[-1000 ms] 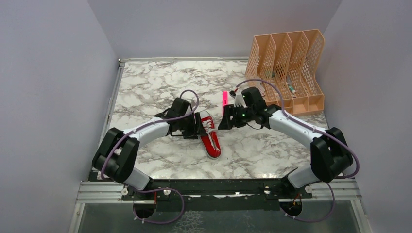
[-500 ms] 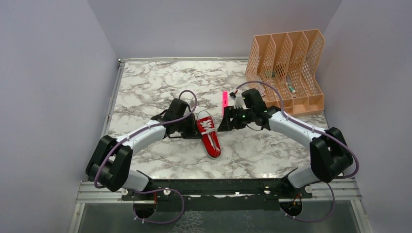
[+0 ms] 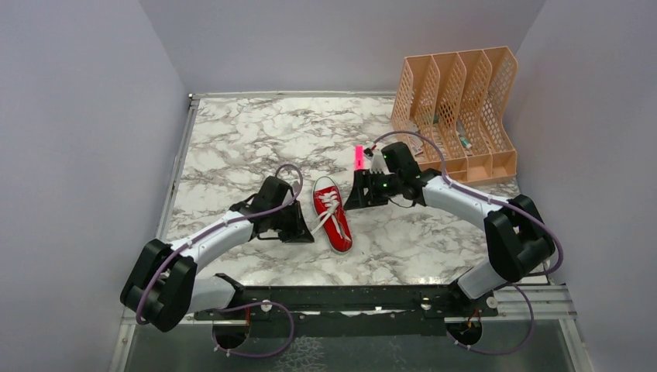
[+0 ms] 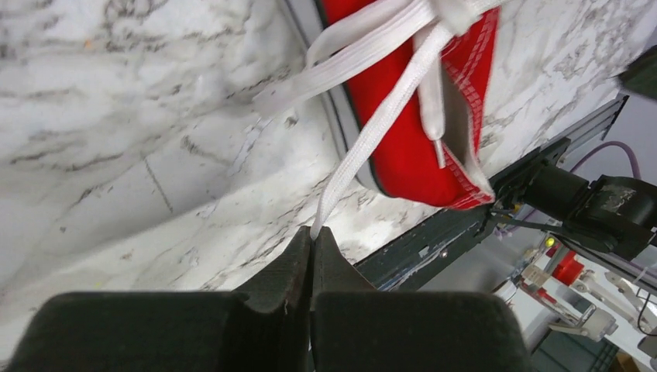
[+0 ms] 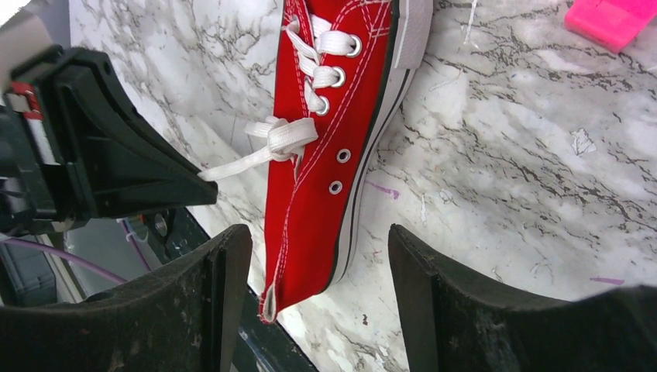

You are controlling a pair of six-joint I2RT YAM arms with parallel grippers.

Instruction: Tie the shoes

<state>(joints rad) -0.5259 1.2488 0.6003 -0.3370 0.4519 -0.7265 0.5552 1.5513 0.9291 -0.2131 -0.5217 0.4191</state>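
Observation:
The red shoe (image 3: 333,215) lies on the marble table (image 3: 248,139), toe toward the back, its white laces loosely crossed. My left gripper (image 3: 311,231) sits just left of the shoe, shut on the end of one white lace (image 4: 372,132) that runs taut from the eyelets to its tips (image 4: 312,230). In the right wrist view the same lace (image 5: 240,164) stretches from the shoe (image 5: 341,101) to the left gripper's fingertip (image 5: 197,190). My right gripper (image 5: 316,232) hovers open right of the shoe (image 3: 352,203), and holds nothing.
A pink marker (image 3: 359,157) lies just behind the right gripper, also seen in the right wrist view (image 5: 612,19). An orange file organizer (image 3: 457,108) stands at the back right. Grey walls enclose the table, and a metal rail (image 3: 349,294) runs along its near edge.
My left gripper has shut on the lace end and drawn back to the left and nearer, pulling the lace out sideways. The right gripper has barely shifted.

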